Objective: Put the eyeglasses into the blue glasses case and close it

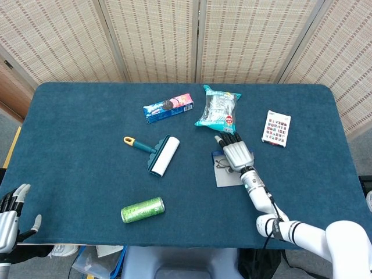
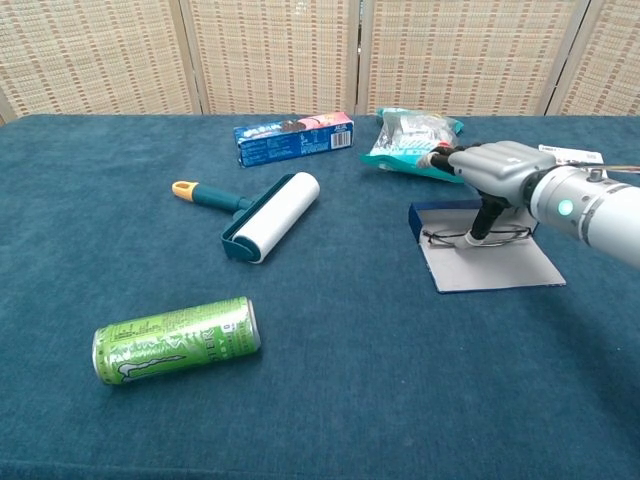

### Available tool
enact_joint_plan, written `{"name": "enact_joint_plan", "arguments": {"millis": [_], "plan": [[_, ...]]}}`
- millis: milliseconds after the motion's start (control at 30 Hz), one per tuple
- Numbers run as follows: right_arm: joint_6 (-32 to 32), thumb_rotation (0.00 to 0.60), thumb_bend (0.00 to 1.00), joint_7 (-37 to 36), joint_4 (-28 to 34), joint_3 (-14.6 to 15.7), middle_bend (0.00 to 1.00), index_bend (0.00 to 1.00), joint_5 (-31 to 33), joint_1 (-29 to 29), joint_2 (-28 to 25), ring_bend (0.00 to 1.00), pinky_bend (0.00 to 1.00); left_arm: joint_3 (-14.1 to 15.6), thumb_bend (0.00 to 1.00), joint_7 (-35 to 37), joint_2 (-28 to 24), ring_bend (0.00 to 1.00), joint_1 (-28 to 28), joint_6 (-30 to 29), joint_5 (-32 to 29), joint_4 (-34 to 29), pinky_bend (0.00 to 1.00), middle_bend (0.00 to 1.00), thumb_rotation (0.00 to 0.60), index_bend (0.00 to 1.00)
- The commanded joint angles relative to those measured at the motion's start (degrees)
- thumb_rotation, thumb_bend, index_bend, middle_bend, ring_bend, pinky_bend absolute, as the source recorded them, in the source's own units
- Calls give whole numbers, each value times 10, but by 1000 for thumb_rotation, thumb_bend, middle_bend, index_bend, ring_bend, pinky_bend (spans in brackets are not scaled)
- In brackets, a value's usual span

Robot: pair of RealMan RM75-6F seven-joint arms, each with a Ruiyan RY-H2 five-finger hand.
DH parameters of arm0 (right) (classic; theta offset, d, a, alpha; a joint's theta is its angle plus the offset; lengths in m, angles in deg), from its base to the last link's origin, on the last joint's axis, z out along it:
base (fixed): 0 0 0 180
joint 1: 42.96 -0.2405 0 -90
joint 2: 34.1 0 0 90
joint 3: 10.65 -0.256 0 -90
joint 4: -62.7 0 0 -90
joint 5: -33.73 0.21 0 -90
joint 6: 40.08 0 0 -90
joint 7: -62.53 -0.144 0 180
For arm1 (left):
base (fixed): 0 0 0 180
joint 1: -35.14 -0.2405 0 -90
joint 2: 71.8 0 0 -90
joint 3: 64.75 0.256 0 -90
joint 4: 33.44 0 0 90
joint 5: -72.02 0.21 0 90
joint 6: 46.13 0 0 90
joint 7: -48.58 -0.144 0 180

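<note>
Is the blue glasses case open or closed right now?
Open. The blue glasses case lies flat with its pale inner flap spread on the table, and the eyeglasses lie on it under the right hand.

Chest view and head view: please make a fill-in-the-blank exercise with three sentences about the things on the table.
1. The eyeglasses lie on the open ____ glasses case.
2. The robot's ____ hand is over the eyeglasses.
3. The green can lies on its ____.

Missing words: blue; right; side
</note>
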Motion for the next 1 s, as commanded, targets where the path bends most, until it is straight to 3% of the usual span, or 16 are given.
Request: {"name": "enact_joint_plan", "arguments": {"millis": [33,567,1000], "plan": [[-9,600,149,-8,-15,-4,0,0,0,-8,4,0,0,-1,401,-1,-1,0,-1,-1,-1,-2,0,0,600,0],[9,600,149,-23,35,23,0,0,-20,23,-55,0,0,0,401,-11,-4,0,-2,-4,5,-13,0,0,600,0],[-26,600,150,-30,-32,12,0,0,-3,0,-27,0,0,-2,401,-14,-5,0,-2,-1,-1,-13,0,0,600,0]]}}
